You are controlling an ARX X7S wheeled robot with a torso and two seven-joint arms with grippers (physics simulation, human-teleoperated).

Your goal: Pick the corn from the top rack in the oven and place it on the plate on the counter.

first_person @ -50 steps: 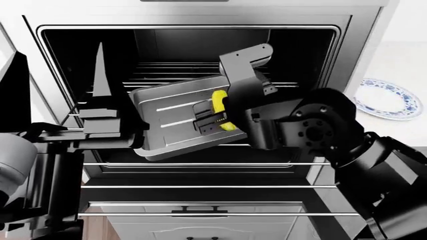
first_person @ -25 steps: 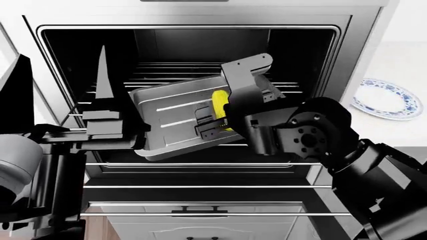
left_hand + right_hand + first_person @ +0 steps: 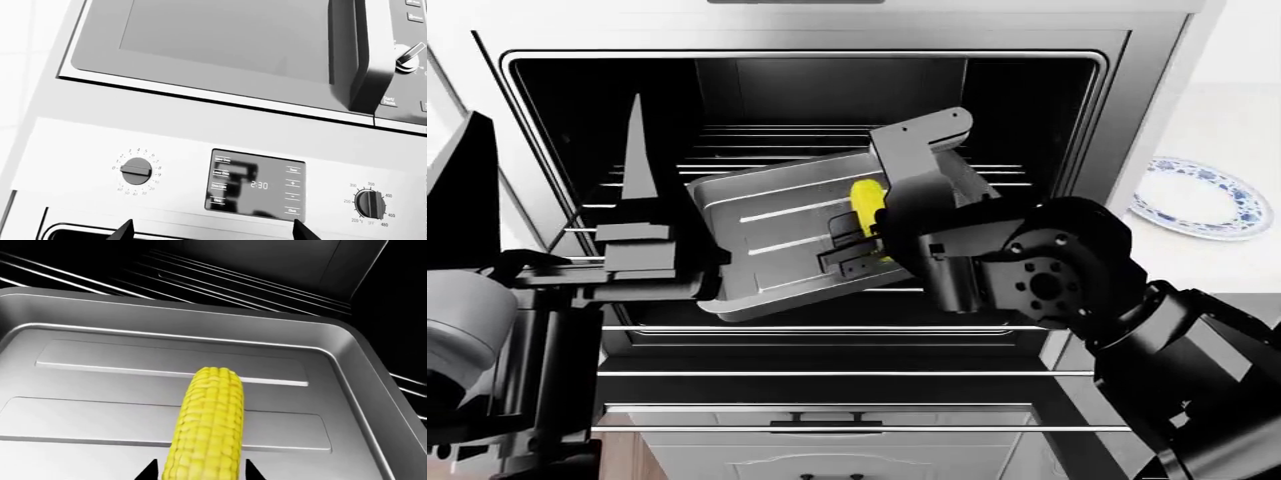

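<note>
The yellow corn [image 3: 866, 203] lies in a grey baking tray [image 3: 761, 215] on the top rack [image 3: 1014, 169] of the open oven [image 3: 814, 62]. My right gripper [image 3: 862, 246] reaches into the tray. In the right wrist view the corn [image 3: 208, 425] runs between its two fingertips [image 3: 151, 471], which sit close on either side with thin gaps; the gripper [image 3: 201, 473] is open. My left gripper [image 3: 554, 160] is open and empty, pointing up at the oven's left side. The blue-rimmed plate [image 3: 1201, 196] sits on the white counter [image 3: 1228, 262] at the right.
Lower wire racks [image 3: 827, 373] stretch across the oven's front below the tray. The left wrist view shows my left gripper [image 3: 213, 233] facing the oven's control panel with a display [image 3: 257, 185] and knobs [image 3: 136, 171], and a microwave [image 3: 233, 45] above.
My right arm has shifted slightly, settling its fingers further over the corn. The tray stayed in place. The left arm has barely moved.
</note>
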